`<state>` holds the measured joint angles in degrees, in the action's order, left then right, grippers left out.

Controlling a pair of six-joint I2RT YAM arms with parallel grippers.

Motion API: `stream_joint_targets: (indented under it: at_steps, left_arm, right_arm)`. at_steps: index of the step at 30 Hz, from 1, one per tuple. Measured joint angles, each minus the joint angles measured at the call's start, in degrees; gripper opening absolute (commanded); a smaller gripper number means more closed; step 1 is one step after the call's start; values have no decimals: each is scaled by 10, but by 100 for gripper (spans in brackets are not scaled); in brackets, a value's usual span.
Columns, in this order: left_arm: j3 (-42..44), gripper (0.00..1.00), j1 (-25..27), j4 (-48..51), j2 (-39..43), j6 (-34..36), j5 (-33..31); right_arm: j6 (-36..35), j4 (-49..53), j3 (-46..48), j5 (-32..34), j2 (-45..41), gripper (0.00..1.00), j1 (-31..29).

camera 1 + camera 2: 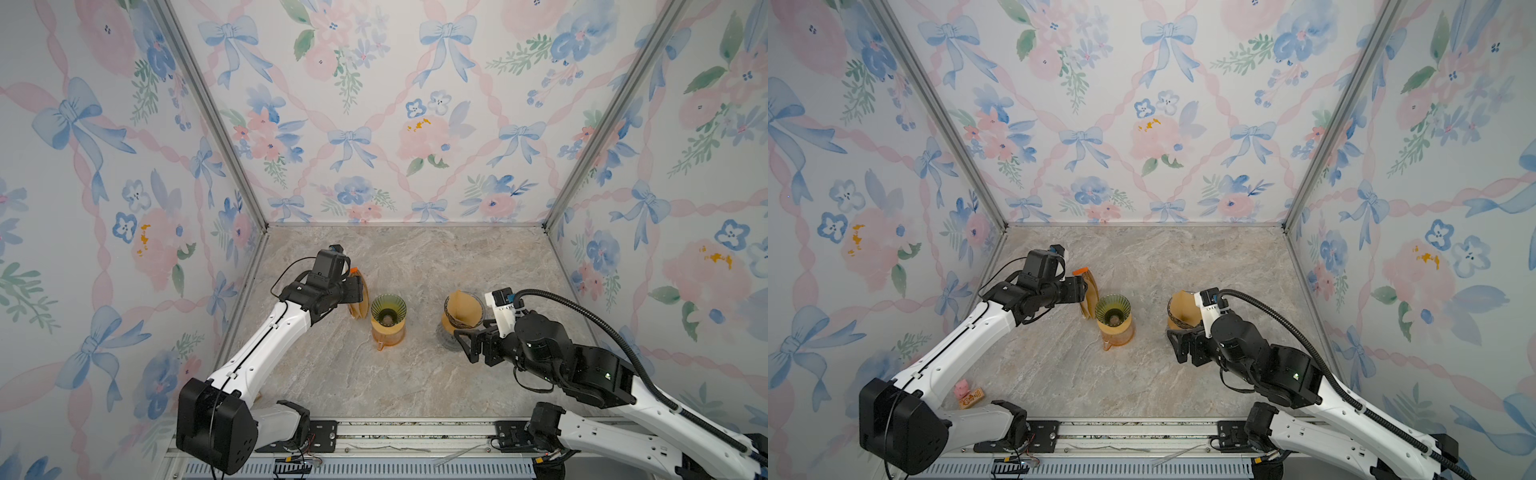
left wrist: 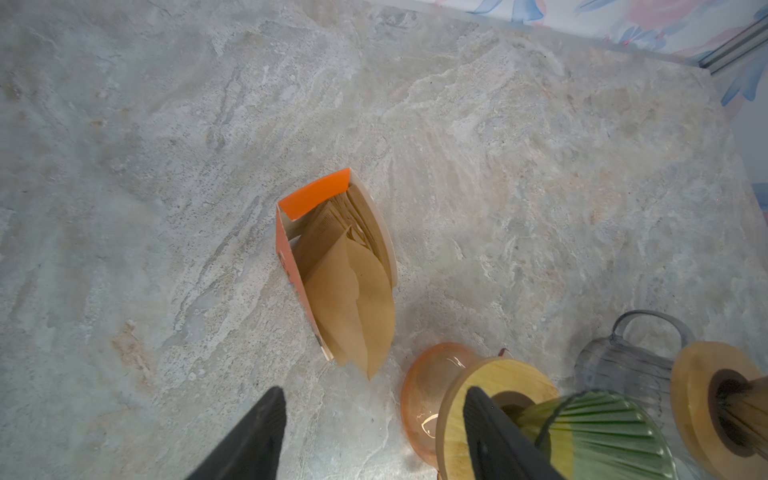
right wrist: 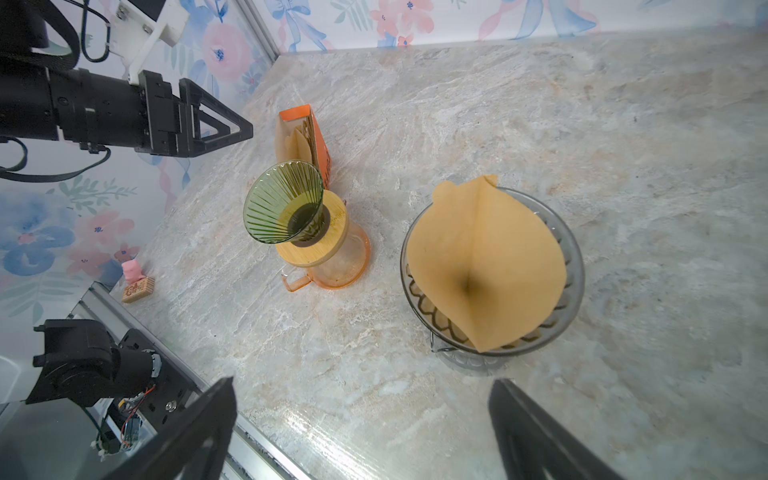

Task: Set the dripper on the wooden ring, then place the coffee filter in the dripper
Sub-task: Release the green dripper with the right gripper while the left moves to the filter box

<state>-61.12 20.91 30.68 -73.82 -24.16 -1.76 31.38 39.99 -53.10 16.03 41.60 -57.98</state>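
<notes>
A brown paper coffee filter (image 3: 486, 266) sits opened inside a clear grey dripper (image 3: 575, 266) on the right, shown in both top views (image 1: 463, 307). A green ribbed dripper (image 1: 388, 307) (image 3: 282, 208) stands empty on a wooden collar over an orange carafe (image 3: 345, 262). An orange box (image 2: 286, 245) holds several folded filters (image 2: 353, 307), and one sticks out. My left gripper (image 2: 374, 419) is open beside that box (image 1: 1090, 291), with nothing between its fingers. My right gripper (image 3: 361, 399) is open and empty, just in front of the filled dripper (image 1: 1179, 311).
A grey glass carafe (image 2: 623, 365) carries the filled dripper. A pink figure on a wooden block (image 1: 963, 390) stands near the left arm's base. Metal rails run along the table's front edge (image 1: 415, 432). Flowered walls close in the back and both sides.
</notes>
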Motion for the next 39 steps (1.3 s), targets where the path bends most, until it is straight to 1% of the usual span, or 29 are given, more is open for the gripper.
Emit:
stream_joint_targets:
  at_steps: [2, 8, 12, 22, 33, 39]
  left_arm:
    - [-14, 64, 0, -1, -20, 0, -3]
    - [-40, 55, 1, -1, -57, -3, -40]
    - [-52, 52, 2, -1, -71, -3, -50]
    - [-59, 51, 18, -1, -126, -5, -60]
    - [-60, 42, 33, -2, -174, -14, -101]
    - [-60, 38, 35, -2, -186, -20, -114]
  right_arm:
    - [-2, 3, 0, 7, -4, 96, 0]
    - [-3, 18, 0, 24, -8, 96, 0]
    - [-7, 34, 0, 33, -9, 96, 0]
    - [-10, 55, 0, 42, -23, 96, 8]
    - [-10, 67, 7, 44, -36, 96, 21]
    - [-10, 72, 11, 44, -48, 96, 31]
